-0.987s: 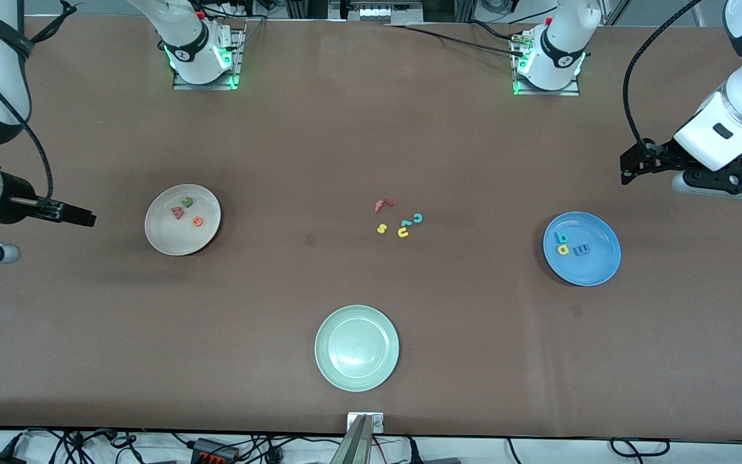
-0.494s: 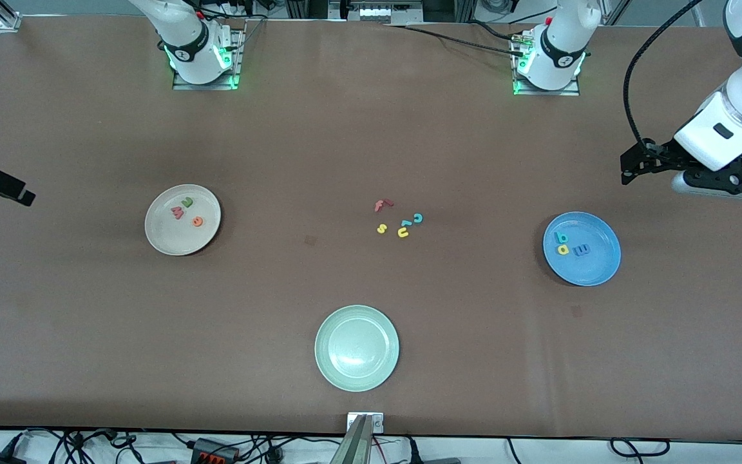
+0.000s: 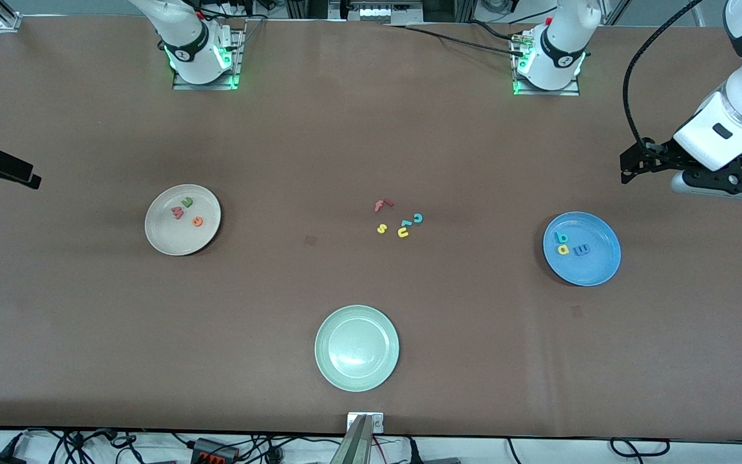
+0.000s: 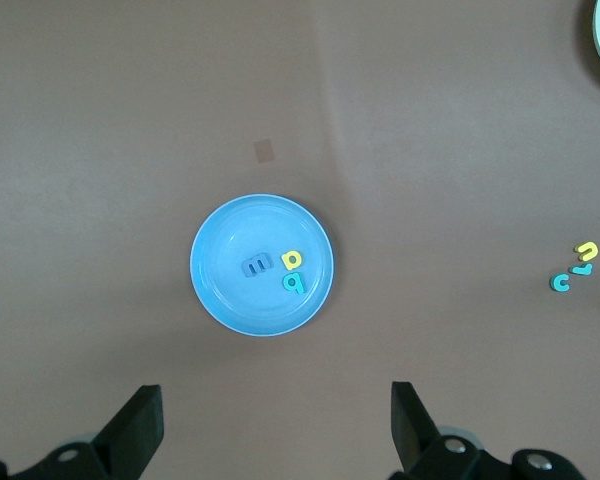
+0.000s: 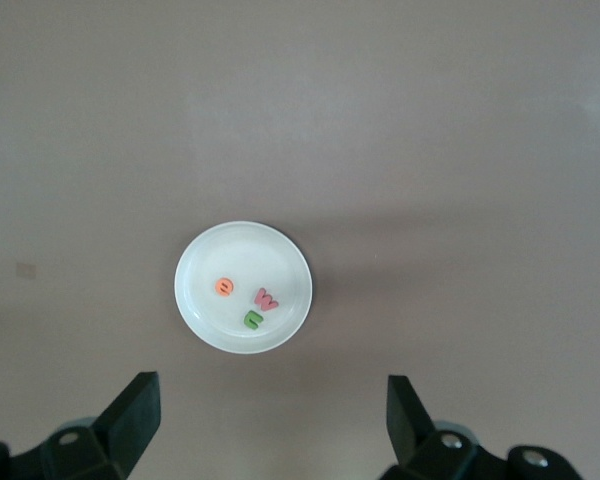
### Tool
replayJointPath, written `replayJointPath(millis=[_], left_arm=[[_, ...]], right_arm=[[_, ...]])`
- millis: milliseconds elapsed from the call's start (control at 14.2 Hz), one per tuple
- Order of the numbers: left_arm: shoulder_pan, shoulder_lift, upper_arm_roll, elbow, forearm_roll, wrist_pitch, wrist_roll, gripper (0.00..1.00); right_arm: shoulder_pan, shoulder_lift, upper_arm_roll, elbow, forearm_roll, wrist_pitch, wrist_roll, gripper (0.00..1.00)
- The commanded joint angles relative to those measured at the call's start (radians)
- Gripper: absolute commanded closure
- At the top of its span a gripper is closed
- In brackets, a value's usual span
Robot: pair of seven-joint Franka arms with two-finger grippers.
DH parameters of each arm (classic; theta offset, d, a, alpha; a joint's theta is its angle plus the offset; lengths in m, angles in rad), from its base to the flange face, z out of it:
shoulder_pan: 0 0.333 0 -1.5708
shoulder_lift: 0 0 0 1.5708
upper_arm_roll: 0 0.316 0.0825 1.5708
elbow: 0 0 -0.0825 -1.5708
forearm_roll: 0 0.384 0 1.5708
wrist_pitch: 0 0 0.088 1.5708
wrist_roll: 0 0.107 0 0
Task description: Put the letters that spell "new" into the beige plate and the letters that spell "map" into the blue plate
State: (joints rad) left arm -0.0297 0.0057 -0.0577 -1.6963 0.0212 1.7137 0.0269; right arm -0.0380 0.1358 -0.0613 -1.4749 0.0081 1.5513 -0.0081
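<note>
The left claw (image 4: 270, 430) hung empty with its jaws spread wide, high over the tabletop (image 3: 371, 129) near the blue plate (image 3: 596, 267) at the left arm's edge. The right claw (image 5: 270, 425) hung likewise wide and empty, high above the beige plate (image 3: 181, 241) toward the right arm's edge. The green "n" (image 3: 187, 202), orange "e" (image 3: 198, 221) and pinkish-red "w" (image 3: 178, 212) lay in the beige plate; the blue "m" (image 3: 581, 249), teal "p" (image 3: 561, 238) and yellow "a" (image 3: 563, 249) lay in the blue plate. Such tiny letters would likely be light and stiff, best pinched across their flat sides. The sorting looked incomplete.
</note>
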Motion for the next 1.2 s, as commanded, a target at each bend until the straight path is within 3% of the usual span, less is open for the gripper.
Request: replayJointPath(millis=[0, 282, 1128], left_arm=[[0.011, 0.002, -0.01, 0.017, -0.02, -0.02, 0.011, 0.0], [0.013, 0.002, -0.01, 0.017, -0.02, -0.02, 0.011, 0.0], [0.014, 0.002, -0.008, 0.017, -0.02, -0.022, 0.01, 0.0]], right_arm=[[-0.013, -0.163, 0.017, -0.21, -0.025, 0.084, -0.021, 0.0], [-0.01, -0.214, 0.025, -0.261, -0.048, 0.079, -0.026, 0.0], [-0.008, -0.219, 0.026, -0.263, -0.045, 0.087, -0.033, 0.0]])
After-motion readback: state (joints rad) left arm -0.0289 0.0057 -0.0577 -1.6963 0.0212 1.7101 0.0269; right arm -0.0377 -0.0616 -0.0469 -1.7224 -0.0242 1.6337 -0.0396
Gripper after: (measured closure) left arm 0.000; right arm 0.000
